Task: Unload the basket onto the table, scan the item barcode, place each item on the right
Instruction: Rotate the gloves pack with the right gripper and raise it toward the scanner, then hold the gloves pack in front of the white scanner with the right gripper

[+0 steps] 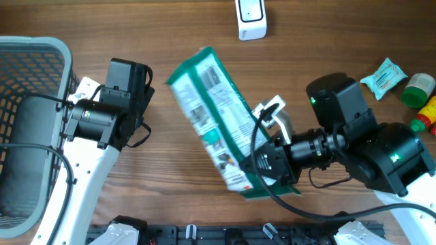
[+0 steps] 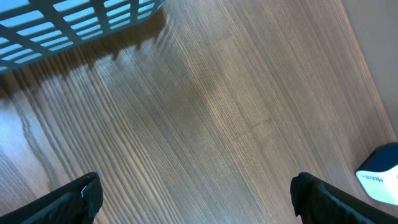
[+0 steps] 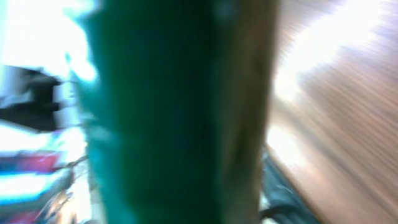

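Now, overhead, packet: the green and white printed flat, soft packet is held up off the brown wooden table (image 1: pixel 177 27). It slants from far-left to near-right across the middle, with a printed face turned upward.
Overhead, right claw: the right claw (image 1: pixel 267 165) is clamped on the near-right end of the packet, and its arm reaches in from the right.
Overhead, left claw: the left claw (image 1: pixel 129 82) sits left of the packet and apart from it, beside the grey plastic lattice basket (image 1: pixel 41 47).
Overhead, scanner: the small white scanner block (image 1: pixel 251 19) stands at the far edge, well apart from the packet's far end.
Overhead, bystanders: a teal soft packet (image 1: pixel 383 76) and a green-capped bottle (image 1: pixel 417 88) lie far right.
Left wrist, left claw: its fingers (image 2: pixel 78 199) are spread wide, with only bare table between them.
Right wrist, packet: a blurred dark green face fills the middle of the view. The jaws are hidden behind it and no barcode is legible.
Handling, judged: the packet is probably light, thin and flexible, and easily creased. Its glossy print may slip, and a one-end hold lets it swing. It is best gripped across its thickness near an end, leaving the barcode panel uncovered.
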Controlling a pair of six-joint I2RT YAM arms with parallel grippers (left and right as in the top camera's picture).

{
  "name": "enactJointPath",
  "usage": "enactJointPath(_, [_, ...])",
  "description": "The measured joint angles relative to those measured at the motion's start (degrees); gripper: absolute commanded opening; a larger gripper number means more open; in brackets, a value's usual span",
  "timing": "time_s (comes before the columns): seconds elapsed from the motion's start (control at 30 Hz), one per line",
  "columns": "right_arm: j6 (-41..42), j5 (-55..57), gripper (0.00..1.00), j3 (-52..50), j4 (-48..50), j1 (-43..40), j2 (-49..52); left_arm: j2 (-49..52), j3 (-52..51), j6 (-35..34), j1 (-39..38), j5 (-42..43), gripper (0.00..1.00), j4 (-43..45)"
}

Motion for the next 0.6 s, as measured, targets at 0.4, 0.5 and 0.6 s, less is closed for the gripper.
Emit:
enactJointPath(0.4, [2.19,46.93,0.05,-0.04,-0.79,0.00,5.29,0.00,0.00,0.00,0.00,0.00,1.00,0.00])
enactJointPath(0.5, [1.77,53.55,0.05,-0.04,4.48,0.02,10.12,0.00,0.00,0.00,0.00,0.00,1.00,0.00])
enactJointPath(0.6, [1.38,62.79,0.05,-0.09,11.08,0.02,15.37,0.00,0.00,0.00,0.00,0.00,1.00,0.00])
